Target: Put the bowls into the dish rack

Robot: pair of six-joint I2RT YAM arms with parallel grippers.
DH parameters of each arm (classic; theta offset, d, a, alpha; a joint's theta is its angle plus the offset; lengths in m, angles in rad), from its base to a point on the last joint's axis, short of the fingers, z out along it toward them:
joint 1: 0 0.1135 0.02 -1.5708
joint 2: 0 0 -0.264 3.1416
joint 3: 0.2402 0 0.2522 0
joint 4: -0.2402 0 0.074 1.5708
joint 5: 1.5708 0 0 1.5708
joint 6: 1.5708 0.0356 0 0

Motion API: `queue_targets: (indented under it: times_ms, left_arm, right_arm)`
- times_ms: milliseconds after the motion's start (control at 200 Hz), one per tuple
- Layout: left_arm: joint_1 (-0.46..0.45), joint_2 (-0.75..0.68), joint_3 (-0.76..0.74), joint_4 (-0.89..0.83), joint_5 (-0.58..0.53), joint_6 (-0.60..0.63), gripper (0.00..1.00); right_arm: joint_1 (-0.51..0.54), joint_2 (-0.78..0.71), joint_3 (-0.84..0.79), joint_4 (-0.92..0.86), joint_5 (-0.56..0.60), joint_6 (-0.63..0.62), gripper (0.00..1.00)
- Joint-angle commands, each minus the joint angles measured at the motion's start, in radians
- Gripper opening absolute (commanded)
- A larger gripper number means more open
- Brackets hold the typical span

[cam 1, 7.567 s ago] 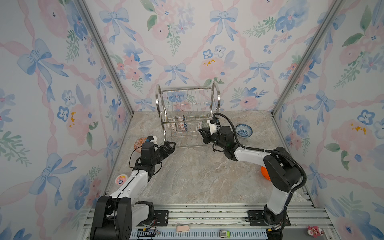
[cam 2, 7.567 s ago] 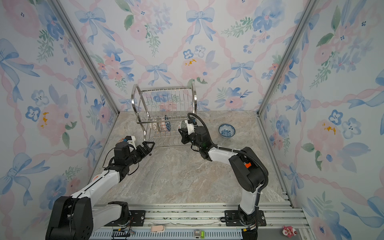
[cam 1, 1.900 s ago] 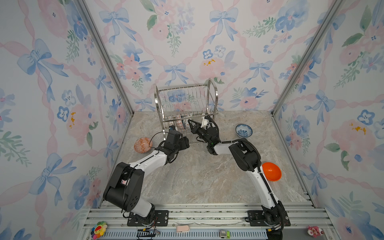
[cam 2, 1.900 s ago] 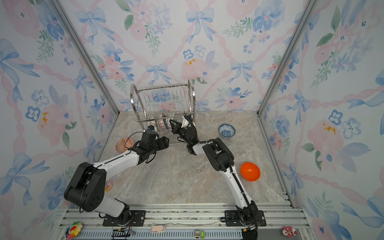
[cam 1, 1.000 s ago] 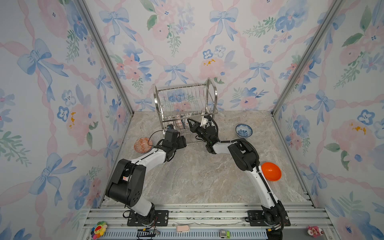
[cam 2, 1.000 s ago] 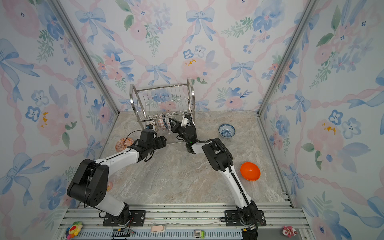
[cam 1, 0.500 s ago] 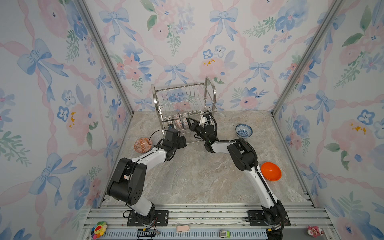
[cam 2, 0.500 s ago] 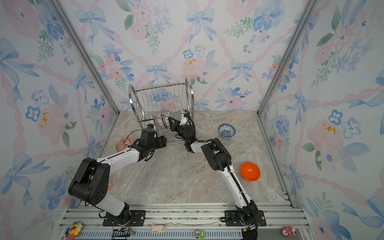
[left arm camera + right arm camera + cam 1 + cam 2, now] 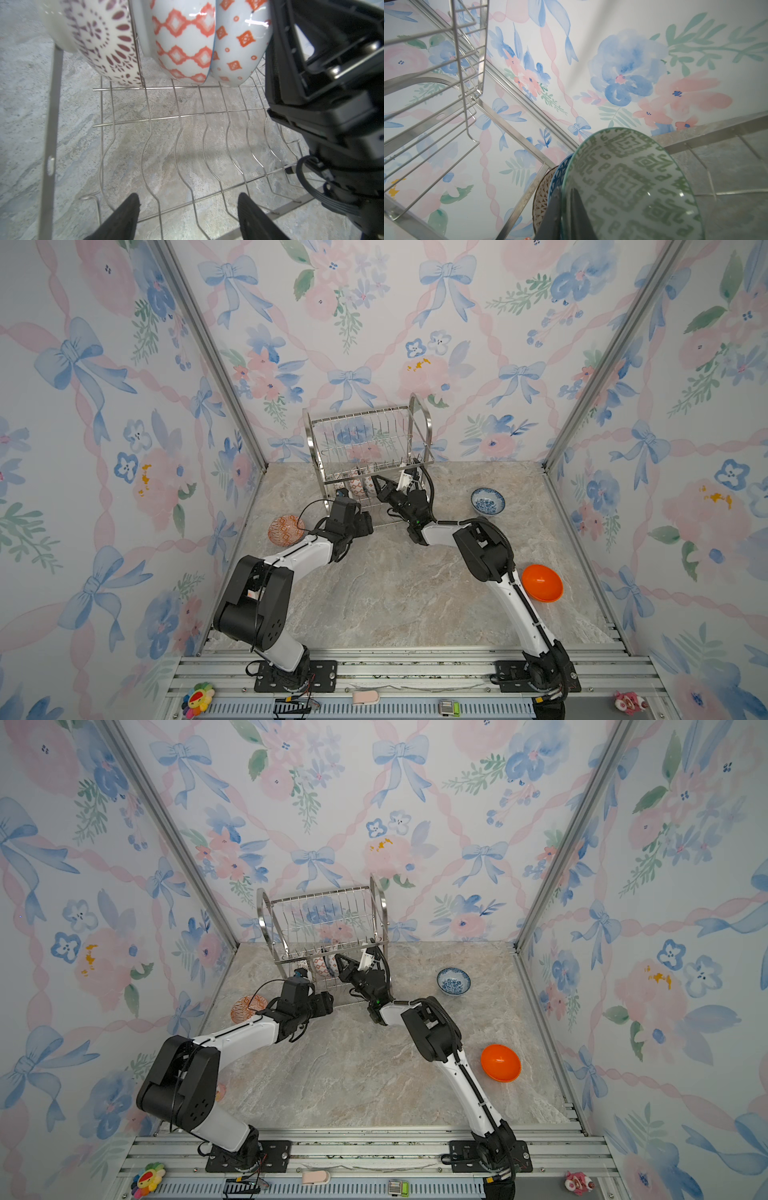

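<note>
Well back in the middle of both top views, the dish rack (image 9: 368,439) stands against the rear wall. The right gripper (image 9: 380,485) reaches into its lower tier from the right. In the right wrist view its jaws pinch the rim of a green-patterned bowl (image 9: 623,182), one finger (image 9: 577,212) inside and one outside. This bowl stands on edge just beside a blue-rimmed bowl (image 9: 558,176). The left gripper (image 9: 188,199) sits at the front of the lower tier with its jaws spread wide and nothing between them. Past it, three bowls stand on edge in the wires: a dark-patterned bowl (image 9: 99,41), an orange-lattice bowl (image 9: 182,41) and an orange-diamond bowl (image 9: 239,45). On the table (image 9: 395,593) lie an orange-red patterned bowl (image 9: 286,529) at centre left, a blue-white bowl (image 9: 488,501) right of the rack and a plain orange bowl (image 9: 542,583) lower right.
</note>
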Motion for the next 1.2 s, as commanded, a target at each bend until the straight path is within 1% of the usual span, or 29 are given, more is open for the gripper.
queue_targets:
  times_ms: [0,170,270,660,805,945,1195]
  left_arm:
    - [0.007,0.021,-0.01,-0.101,0.003,0.004,0.76]
    - [0.007,0.019,-0.01,-0.101,0.007,0.004,0.76]
    - [0.007,0.019,-0.011,-0.101,0.006,0.007,0.76]
    - [0.007,0.015,-0.011,-0.101,0.006,0.008,0.77]
    - [0.007,0.015,-0.011,-0.101,0.005,0.006,0.77]
    - [0.008,0.008,-0.015,-0.101,0.002,-0.002,0.78]
    - [0.009,-0.054,-0.02,-0.089,0.011,-0.028,0.8]
  right_arm:
    - [-0.003,0.055,-0.025,-0.039,0.025,0.006,0.13]
    - [-0.016,0.049,-0.051,-0.013,0.026,0.015,0.14]
    - [-0.024,0.046,-0.063,0.002,0.026,0.02,0.16]
    - [-0.03,0.049,-0.072,0.013,0.022,0.026,0.16]
    - [-0.028,0.029,-0.091,0.01,0.022,0.012,0.16]
    - [-0.028,0.002,-0.121,0.021,0.021,0.001,0.2]
    - [-0.022,-0.05,-0.186,0.052,0.022,-0.022,0.25]
